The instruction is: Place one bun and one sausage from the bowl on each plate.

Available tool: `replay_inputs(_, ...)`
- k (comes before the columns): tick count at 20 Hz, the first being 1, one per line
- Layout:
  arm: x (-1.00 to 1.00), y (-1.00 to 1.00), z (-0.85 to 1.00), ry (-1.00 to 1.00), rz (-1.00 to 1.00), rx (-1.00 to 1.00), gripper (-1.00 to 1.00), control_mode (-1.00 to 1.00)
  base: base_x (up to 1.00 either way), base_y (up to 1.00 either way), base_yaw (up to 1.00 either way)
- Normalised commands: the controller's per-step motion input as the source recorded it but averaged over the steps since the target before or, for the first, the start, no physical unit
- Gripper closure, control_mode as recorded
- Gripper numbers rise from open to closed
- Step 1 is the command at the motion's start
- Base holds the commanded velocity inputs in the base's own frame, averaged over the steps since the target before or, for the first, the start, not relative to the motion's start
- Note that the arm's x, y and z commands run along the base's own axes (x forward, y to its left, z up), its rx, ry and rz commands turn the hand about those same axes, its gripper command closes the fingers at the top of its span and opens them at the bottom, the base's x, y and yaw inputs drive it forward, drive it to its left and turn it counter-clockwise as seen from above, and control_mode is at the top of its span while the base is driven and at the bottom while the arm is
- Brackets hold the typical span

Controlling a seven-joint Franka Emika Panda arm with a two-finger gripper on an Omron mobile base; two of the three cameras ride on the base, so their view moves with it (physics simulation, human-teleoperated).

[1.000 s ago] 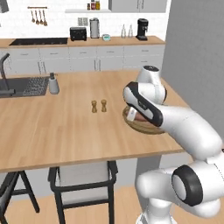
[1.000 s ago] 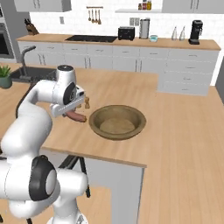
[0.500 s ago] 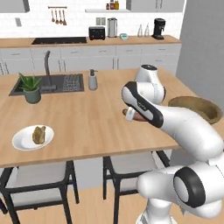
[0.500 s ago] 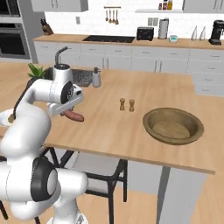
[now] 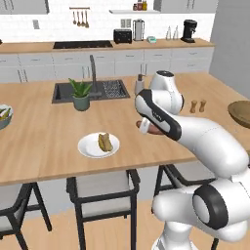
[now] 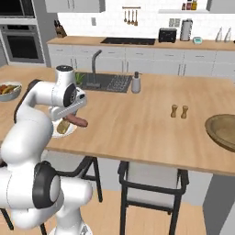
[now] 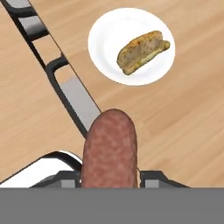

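- Sausage point(image 7: 109, 148) is clamped between the gripper point(image 6: 69, 120) jaws, carried in the air above the counter point(image 5: 44, 146) near its front edge, off to one side of the white plate point(image 5: 88, 149)
- Risk, as I judge it: the sausage juts well out past the fingertips, so a release off-centre could let it roll off the shallow white plate onto the wood, or over the counter's front edge, which is close
- Another risk: it could land on the toasted bun point(image 7: 142, 51) and tip off, since the bun lies toward one side of the plate and leaves mainly the other side bare
- A loose grip on such a smooth round body could also let it slip while the arm swings
- Sausage looks reddish-brown, mottled, with a rounded end, slimmer than the bun
- Toasted bun is golden-brown and speckled, split along one side
- Wooden bowl point(image 6: 222, 131) sits well apart at the counter's right edge
- Shakers point(image 6: 179, 111), a potted plant point(image 5: 80, 94) and a sink point(image 5: 97, 90) stand further back
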Motion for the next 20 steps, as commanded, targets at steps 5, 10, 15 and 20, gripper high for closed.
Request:
replay_inputs(5,0.00,0.00,0.00,0.00,0.00,0.00,1.00,1.00,0.05,1.00,-0.18)
replay_inputs(10,0.00,0.00,0.00,0.00,0.00,0.00,1.00,1.00,0.39,0.99,-0.19)
replay_inputs(15,0.70,0.04,0.00,0.00,-0.26,0.00,1.00,-1.00,0.15,0.08,-0.05)
replay_inputs(20,0.35,-0.25,-0.12,-0.01,-0.52,0.02,1.00,-1.00,0.00,0.00,0.00)
